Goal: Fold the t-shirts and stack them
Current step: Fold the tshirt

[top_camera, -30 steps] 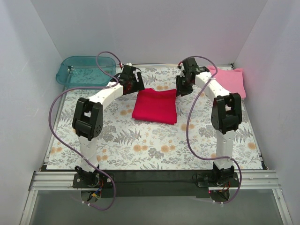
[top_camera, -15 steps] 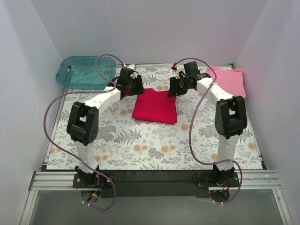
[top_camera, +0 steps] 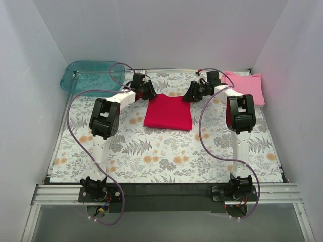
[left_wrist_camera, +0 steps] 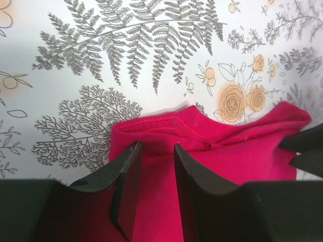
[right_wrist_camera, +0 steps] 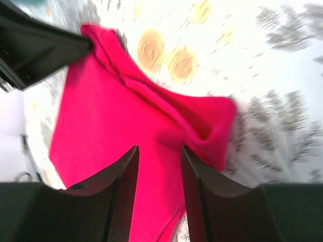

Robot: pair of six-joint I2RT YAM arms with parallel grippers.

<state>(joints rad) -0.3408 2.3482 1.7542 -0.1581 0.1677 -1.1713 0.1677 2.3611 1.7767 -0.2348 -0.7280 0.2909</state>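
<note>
The red t-shirt (top_camera: 168, 113) lies folded into a rectangle in the middle of the floral table. My left gripper (top_camera: 150, 93) is at its far left corner. In the left wrist view the jaws (left_wrist_camera: 157, 148) stand narrowly apart with red cloth (left_wrist_camera: 227, 156) lying between them, just behind the stitched hem. My right gripper (top_camera: 190, 95) is at the far right corner. In the right wrist view (right_wrist_camera: 159, 150) red cloth (right_wrist_camera: 101, 131) fills its gap and bunches up past the tips. The pink t-shirt (top_camera: 248, 86) lies folded at the back right, apart from both grippers.
A teal translucent tub (top_camera: 75, 80) stands at the back left corner. White walls close in the table on three sides. Both arms arch inward over the floral cloth (top_camera: 151, 156), and their purple cables loop beside them.
Both arms have stretched farther back and lowered onto the red t-shirt's far corners. The left jaws have narrowed over the cloth. The shirt's far edge is now pulled straighter.
</note>
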